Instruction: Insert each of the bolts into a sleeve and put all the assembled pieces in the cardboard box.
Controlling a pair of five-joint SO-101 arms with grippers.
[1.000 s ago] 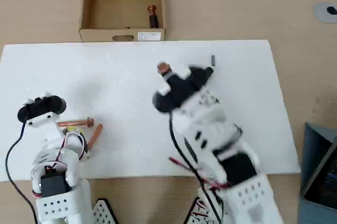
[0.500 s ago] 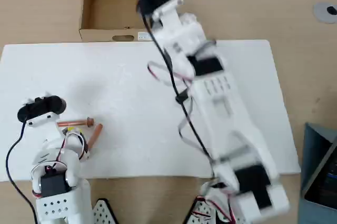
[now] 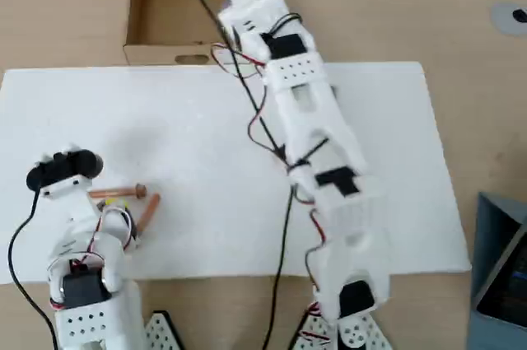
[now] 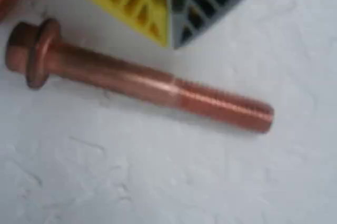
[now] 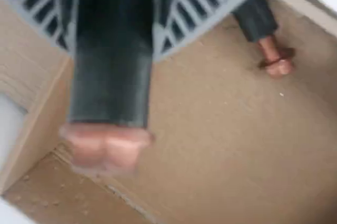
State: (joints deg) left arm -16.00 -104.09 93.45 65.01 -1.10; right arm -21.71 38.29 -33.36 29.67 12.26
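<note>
Holding one assembled piece (image 5: 110, 76) in the right gripper (image 5: 113, 2), clenched on the black sleeve, with the copper bolt head (image 5: 105, 149) sticking out of the end away from the jaws. Hanging over the open cardboard box (image 3: 165, 55), inside its walls and above its bare floor, not yet let go. Already lying in the box: another finished piece (image 5: 265, 33), down on the floor close to one wall and well apart from the held one. So, by the look of it, one piece delivered and a second about to be. Left to do outside the box: two loose bolts (image 3: 117, 193), side by side on the white mat (image 3: 198, 136), well away from the box's front wall and just beside the left arm. Hovering right next to one bolt (image 4: 142, 81) with the left gripper (image 4: 169, 21) — pressed together at the tips, grasping nothing, not touching it. Probably next: open up over the box floor and drop the held piece, then find a sleeve for each of the two bare bolts, fit them and carry them across to the box. Roughly halfway, then — judging by two pieces at the box and two bolts untouched
</note>
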